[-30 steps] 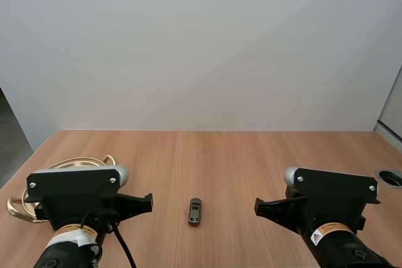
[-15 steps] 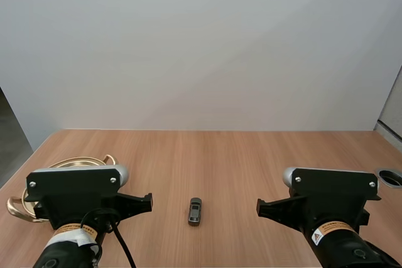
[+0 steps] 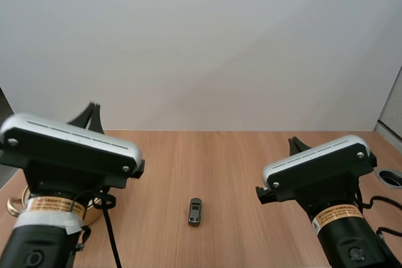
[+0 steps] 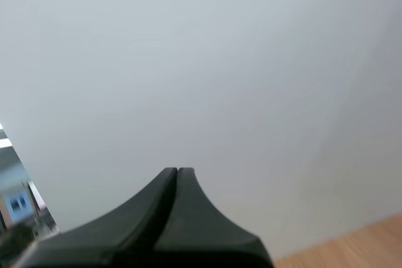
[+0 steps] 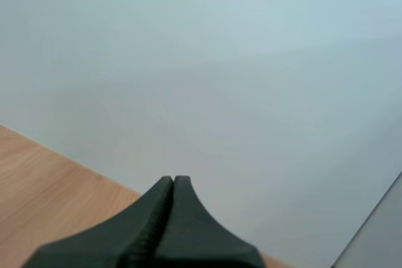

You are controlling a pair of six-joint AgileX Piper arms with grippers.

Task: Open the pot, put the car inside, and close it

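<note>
High view: toy car [image 3: 195, 211], small, dark grey, boxy with a paler roof, sits alone on the wood-grain bench [image 3: 220, 161] near centre, nose toward 12 o'clock, touched by nothing. At 9 o'clock of the car is the pot [image 3: 15, 206], shiny gold metal; one curved handle and a sliver of rim peek from behind the left arm [image 3: 69, 149], and the lid cannot be judged. At 3 o'clock, at the bench edge, is a round metal-ringed opening [image 3: 391, 178]. The right arm [image 3: 317, 167] stands at 4 o'clock of the car, the left at 8 o'clock, both with silver-grey housings over black bodies. The wrist views add what the high view hides. The left end effector [image 4: 177, 174] has its two black fingers pressed together into one dark wedge, gripping nothing, aimed at the plain pale wall [image 4: 201, 61] with a strip of bench at 4 o'clock. The right end effector [image 5: 173, 181] is likewise closed on nothing, with a ribbed edge along one finger and bench wood at 8 o'clock. Neither wrist view takes in the car or pot. Against one second ago, both arms have pitched up: the end effectors then lay low and pointed forward and down, and now point to 12 o'clock. The pot's gold rim was more exposed then. The car is unmoved.
</note>
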